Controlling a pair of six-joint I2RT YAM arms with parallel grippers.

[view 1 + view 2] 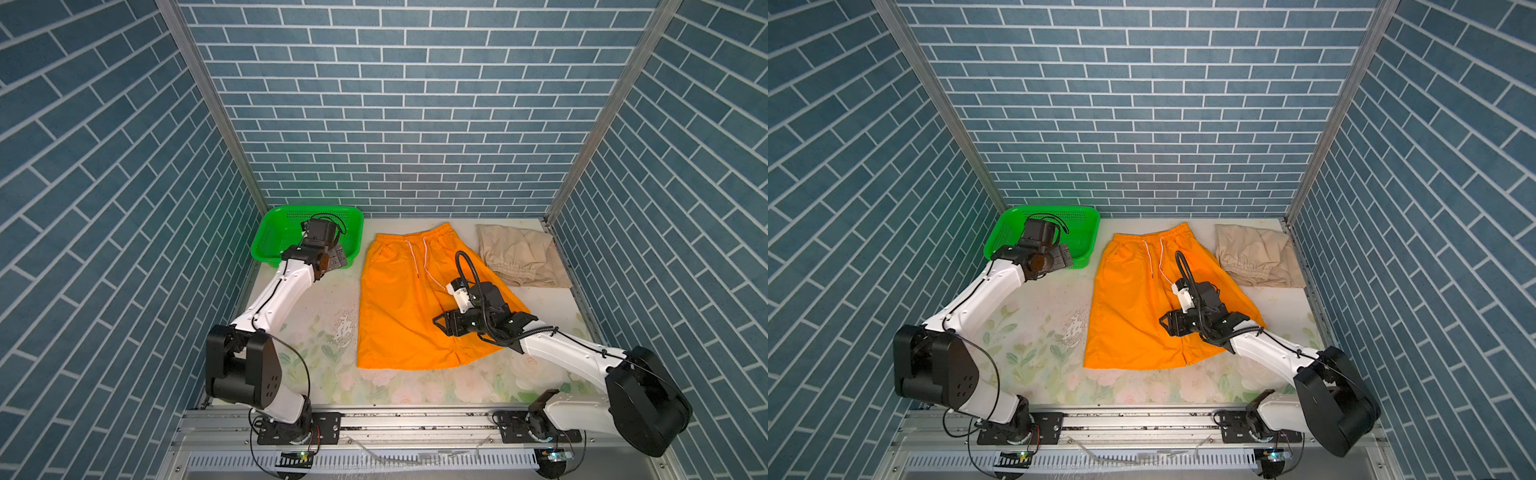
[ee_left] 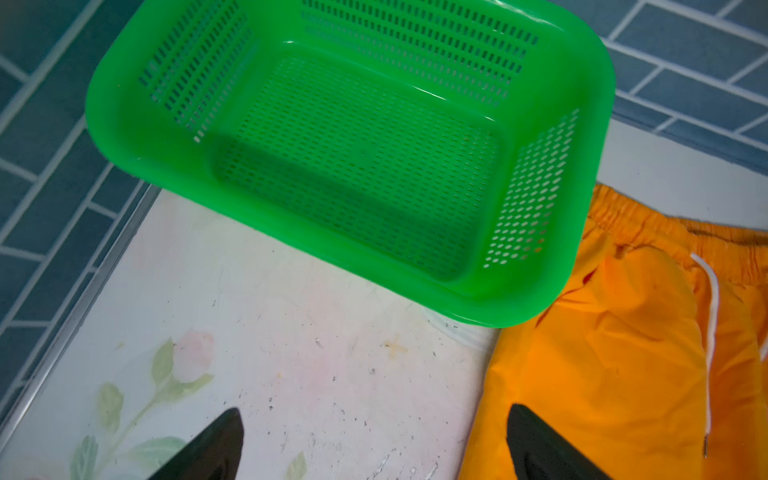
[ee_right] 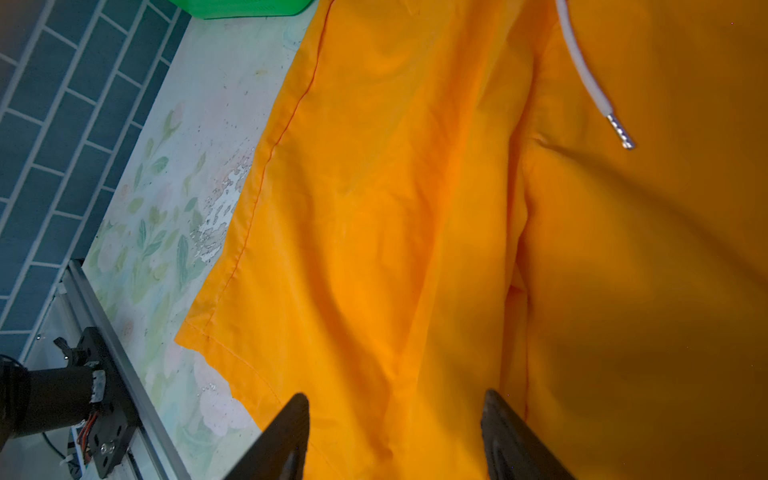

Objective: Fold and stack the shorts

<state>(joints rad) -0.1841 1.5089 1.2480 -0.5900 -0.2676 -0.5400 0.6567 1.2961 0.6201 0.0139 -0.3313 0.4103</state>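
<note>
Lying flat, orange shorts point(image 1: 399, 299) beneath right end effector point(image 3: 395, 398)

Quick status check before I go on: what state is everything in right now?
Orange shorts: spread flat on the table, unfolded.
Beige shorts: loosely folded at the far right corner.
Green basket: upright, empty.
Left gripper: open, empty, near the basket.
Right gripper: open, empty, over the orange shorts.

Orange shorts point(image 1: 395, 299), beige shorts point(image 1: 519, 253), table point(image 1: 316, 299) perhaps floral.
</note>
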